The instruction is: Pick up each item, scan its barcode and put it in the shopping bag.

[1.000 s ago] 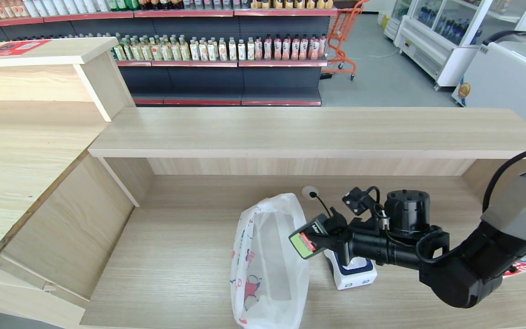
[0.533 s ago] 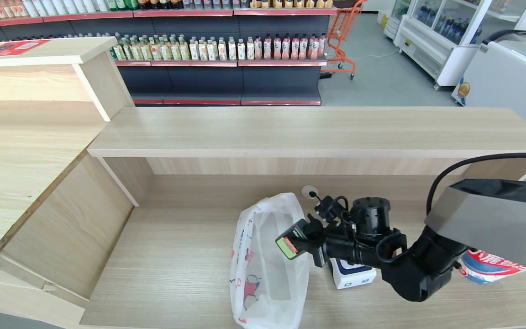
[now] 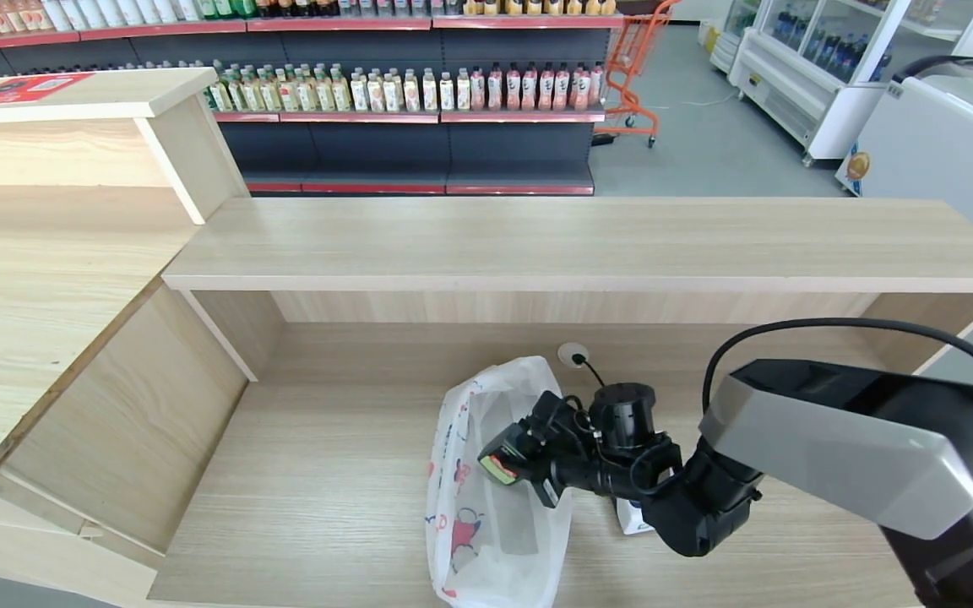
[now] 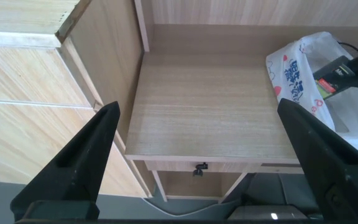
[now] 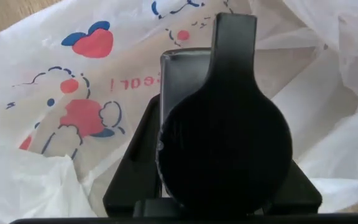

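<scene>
The left gripper (image 4: 199, 112) hangs high over the left end of the pale wooden bench (image 3: 326, 473), its jaws spread wide with nothing between them. Behind the bench's raised ledge (image 3: 588, 241), dark shop shelves (image 3: 419, 152) carry a long row of bottles (image 3: 402, 89). Near the middle of the bench lies the white shopping bag (image 3: 486, 523), printed in red and blue, with its mouth open towards the right arm. The small dark box (image 3: 502, 460) with a green and red label is down inside the bag, pinched in the jaws of the right gripper (image 3: 513, 456). In the right wrist view the box (image 5: 180, 78) has the bag's plastic all around it. Just right of the bag, a corner of the white scanner (image 3: 632, 522) shows beneath the arm, and a round cable hole (image 3: 573, 355) sits in the bench behind it. Farther right in the room are an orange cart (image 3: 634, 76) and white coolers (image 3: 807, 59). A second ago the right gripper held the box beside the bag, above the scanner. It has since moved left and down, bringing the box through the opening. The arm now hides most of the scanner and a red and white packet seen half a second ago at the right end of the bench.
</scene>
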Tool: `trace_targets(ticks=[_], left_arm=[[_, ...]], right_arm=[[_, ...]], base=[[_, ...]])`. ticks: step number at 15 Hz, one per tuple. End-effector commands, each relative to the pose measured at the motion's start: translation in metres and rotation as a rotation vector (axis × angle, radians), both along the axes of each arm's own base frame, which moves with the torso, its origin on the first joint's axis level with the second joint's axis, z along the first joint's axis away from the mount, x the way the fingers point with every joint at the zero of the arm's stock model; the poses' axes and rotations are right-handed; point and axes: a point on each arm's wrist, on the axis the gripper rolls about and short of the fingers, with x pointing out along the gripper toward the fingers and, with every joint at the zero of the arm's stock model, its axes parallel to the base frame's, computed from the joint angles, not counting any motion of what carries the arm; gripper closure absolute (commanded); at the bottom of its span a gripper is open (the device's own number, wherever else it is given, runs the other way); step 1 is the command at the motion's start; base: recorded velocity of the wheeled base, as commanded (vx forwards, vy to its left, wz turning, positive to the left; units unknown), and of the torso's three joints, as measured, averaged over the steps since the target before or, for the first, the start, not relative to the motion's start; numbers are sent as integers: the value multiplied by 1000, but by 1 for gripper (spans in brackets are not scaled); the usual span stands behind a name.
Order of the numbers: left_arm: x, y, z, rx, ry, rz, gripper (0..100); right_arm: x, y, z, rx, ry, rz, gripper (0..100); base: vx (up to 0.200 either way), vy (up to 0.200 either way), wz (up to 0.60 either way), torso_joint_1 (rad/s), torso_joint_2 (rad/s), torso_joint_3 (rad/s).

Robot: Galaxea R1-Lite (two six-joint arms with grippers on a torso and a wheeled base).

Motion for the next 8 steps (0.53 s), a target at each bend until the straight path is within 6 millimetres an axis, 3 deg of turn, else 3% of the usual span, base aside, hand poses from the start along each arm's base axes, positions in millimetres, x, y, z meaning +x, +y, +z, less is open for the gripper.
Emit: trace_targets(ticks=[1, 3, 4, 6, 8], left_arm=[[0, 0, 0, 0, 0, 0, 0], [0, 0, 0, 0, 0, 0, 0], [0, 0, 0, 0, 0, 0, 0], [0, 0, 0, 0, 0, 0, 0], [0, 0, 0, 0, 0, 0, 0]], right_arm=[[3, 7, -17, -17, 7, 15, 100], [5, 10, -15, -13, -12, 27, 100], [4, 10, -8, 0, -11, 27, 0], [-2, 6, 18, 53, 31, 2, 0], [-4, 0, 57, 171, 122, -57, 0]], base=[[0, 0, 0, 0, 0, 0], [0, 0, 0, 0, 0, 0], [0, 0, 0, 0, 0, 0], [0, 0, 0, 0, 0, 0], [0, 0, 0, 0, 0, 0]])
